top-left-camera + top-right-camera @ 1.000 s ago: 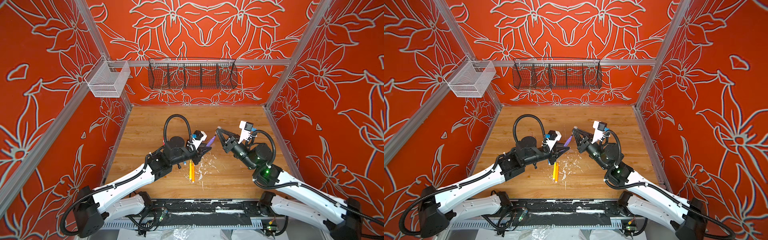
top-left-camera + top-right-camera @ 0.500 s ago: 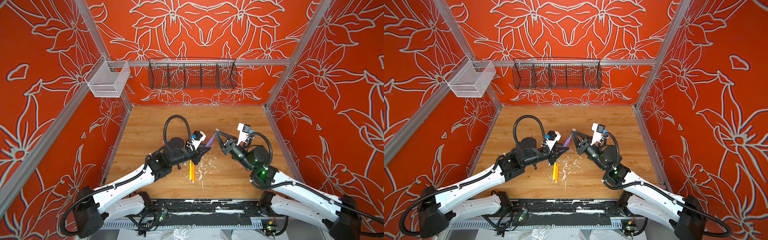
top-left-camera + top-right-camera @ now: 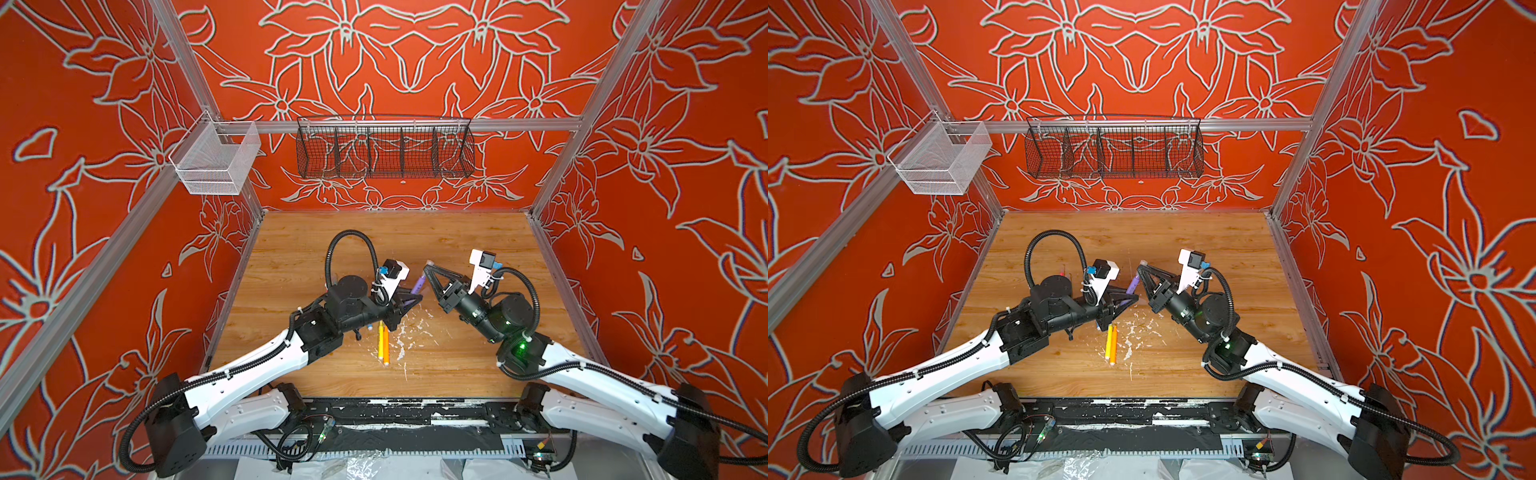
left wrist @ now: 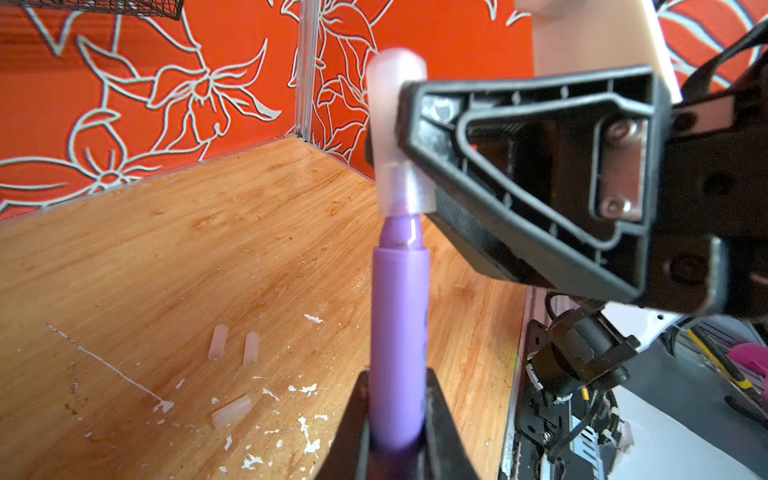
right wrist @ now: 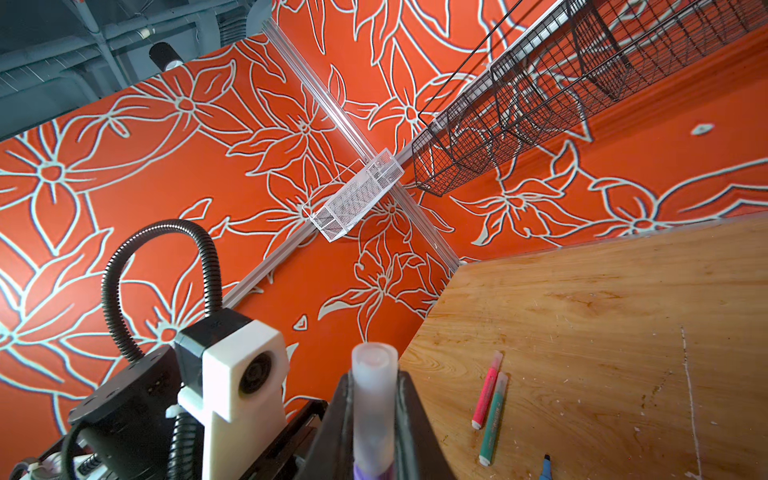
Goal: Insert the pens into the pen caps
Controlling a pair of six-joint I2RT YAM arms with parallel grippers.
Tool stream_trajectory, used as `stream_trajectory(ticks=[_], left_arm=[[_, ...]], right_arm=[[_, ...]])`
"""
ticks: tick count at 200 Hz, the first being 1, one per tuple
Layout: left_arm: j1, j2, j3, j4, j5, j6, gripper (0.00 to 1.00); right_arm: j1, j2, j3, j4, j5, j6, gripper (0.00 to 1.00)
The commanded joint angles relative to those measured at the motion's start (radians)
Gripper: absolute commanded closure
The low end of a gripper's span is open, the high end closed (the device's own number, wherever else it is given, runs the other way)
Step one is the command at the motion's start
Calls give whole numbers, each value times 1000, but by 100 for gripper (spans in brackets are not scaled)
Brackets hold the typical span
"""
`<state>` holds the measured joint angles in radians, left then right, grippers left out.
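Note:
My left gripper is shut on the barrel of a purple pen, which points up and to the right in both top views. A translucent pen cap sits over the pen's tip, and the purple neck still shows below its rim. My right gripper is shut on that cap, and its finger lies alongside it. The two grippers meet tip to tip above the table's middle.
Yellow and orange pens lie side by side below the left gripper. Pink and green pens and a blue pen's tip lie on the wood. Three loose caps rest among white flecks.
My right gripper with the cap has shifted slightly left, towards the purple pen's tip. The left arm has stayed nearly still.

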<state>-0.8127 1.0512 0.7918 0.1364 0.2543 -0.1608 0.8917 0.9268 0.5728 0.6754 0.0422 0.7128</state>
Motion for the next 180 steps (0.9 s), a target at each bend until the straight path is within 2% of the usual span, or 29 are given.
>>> stream_trajectory(ticks=[1, 13, 43, 94, 116, 151, 180], left_arm=[[-2, -12, 25, 71, 40, -43, 100], [-2, -16, 20, 75, 33, -50, 100], [-2, -30, 7, 89, 37, -41, 100], [-2, -28, -13, 95, 7, 46, 100], [-2, -22, -31, 112, 13, 118, 100], [-2, -23, -60, 125, 14, 193, 100], [-2, -23, -52, 105, 60, 225, 100]], right_arm=[[31, 0, -29, -5, 5, -46, 100], [36, 0, -33, -4, 15, -55, 98], [39, -9, -46, -14, 42, -65, 71], [39, -83, -48, -68, 71, -83, 43], [39, -143, -25, -143, 57, -81, 38], [39, -225, 4, -190, -41, -75, 33], [39, -240, 28, -258, -2, -71, 33]])
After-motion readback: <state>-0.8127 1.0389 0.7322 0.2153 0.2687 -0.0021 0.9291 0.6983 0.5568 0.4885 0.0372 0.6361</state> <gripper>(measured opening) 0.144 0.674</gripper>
